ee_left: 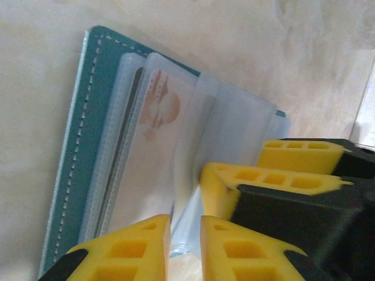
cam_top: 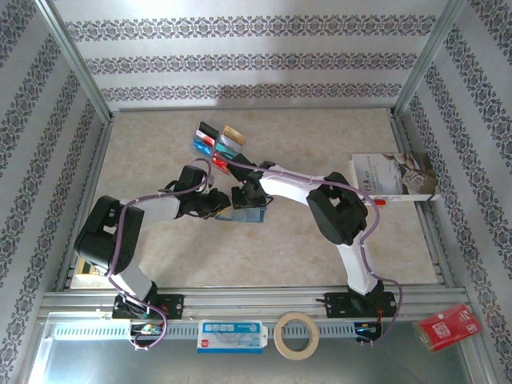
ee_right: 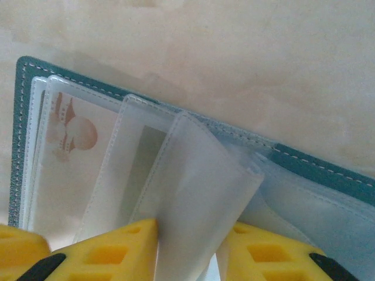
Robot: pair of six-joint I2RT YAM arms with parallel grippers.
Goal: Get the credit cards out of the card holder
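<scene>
Beige marbled table [cam_top: 320, 264], patterned walls. Card holder [cam_top: 244, 214] lying open at centre, between both grippers. Left gripper [ee_left: 184, 234] partly open, beside a clear sleeve [ee_left: 186, 202]. Right gripper [ee_right: 190, 240] wider, clamped on a curled sleeve [ee_right: 199, 175]. Credit cards [cam_top: 218, 142] laid out at 12 o'clock of holder.

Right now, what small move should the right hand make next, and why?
Probably the right hand should fold the clear plastic sleeve it grips farther back: a pale card with orange print sits in the teal-blue stitched wallet, partly under another sleeve.
</scene>
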